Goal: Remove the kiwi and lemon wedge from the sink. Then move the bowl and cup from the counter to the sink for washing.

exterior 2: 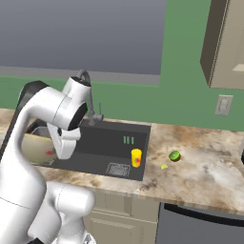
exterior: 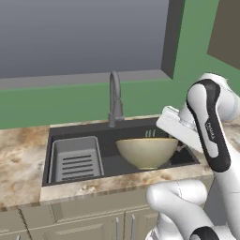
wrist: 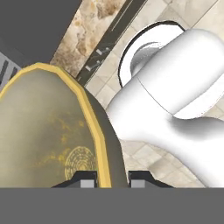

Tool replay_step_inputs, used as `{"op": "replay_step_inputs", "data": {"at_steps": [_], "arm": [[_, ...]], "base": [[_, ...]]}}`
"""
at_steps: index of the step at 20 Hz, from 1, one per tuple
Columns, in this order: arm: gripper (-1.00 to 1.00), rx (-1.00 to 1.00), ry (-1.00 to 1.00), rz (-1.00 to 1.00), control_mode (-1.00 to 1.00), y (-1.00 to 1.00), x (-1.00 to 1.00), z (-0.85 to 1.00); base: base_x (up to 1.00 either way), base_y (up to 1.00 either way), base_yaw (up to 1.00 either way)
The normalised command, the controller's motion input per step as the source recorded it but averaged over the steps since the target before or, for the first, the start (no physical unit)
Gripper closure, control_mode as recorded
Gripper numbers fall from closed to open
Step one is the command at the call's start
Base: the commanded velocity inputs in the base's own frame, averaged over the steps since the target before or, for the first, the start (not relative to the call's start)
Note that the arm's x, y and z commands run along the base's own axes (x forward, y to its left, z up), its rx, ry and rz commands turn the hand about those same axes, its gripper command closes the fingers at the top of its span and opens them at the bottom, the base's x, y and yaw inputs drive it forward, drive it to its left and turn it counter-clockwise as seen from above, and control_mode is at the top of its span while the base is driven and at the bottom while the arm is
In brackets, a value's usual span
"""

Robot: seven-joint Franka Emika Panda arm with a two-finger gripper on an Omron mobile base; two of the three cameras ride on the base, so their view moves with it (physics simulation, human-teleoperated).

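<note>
left base view: rack insert (exterior: pixel 77 159) far left in sink (exterior: pixel 61 132), stay off it
bowl (exterior: pixel 146 151): tilted, centre-right of basin
end effector (wrist: pixel 112 178): pinching bowl rim
advice: level it, lower to the sink floor, then release
cup (exterior 2: pixel 136 157): at sink's right edge

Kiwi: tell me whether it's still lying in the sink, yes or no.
No, the kiwi lies on the counter to the right of the sink, next to the lemon wedge.
</note>
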Motion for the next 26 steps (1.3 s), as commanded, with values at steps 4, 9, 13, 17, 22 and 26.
{"op": "replay_step_inputs", "data": {"at_steps": [4,9,13,17,22,26], "arm": [[1.00,-0.03,0.04,0.00,-1.00,-0.53,-0.06,-0.07],[1.00,-0.11,0.00,0.05,-1.00,-0.42,0.00,-0.02],[1.00,-0.10,-0.03,0.09,-1.00,-0.32,0.03,0.00],[1.00,-0.06,-0.09,0.11,-1.00,-0.25,0.09,0.00],[1.00,-0.01,-0.16,0.13,-1.00,-0.21,0.11,0.00],[1.00,0.00,-0.18,0.13,-1.00,-0.19,0.15,0.00]], "base": [[0.00,0.00,0.00],[0.00,0.00,0.00],[0.00,0.00,0.00],[0.00,0.00,0.00],[0.00,0.00,0.00],[0.00,0.00,0.00]]}}
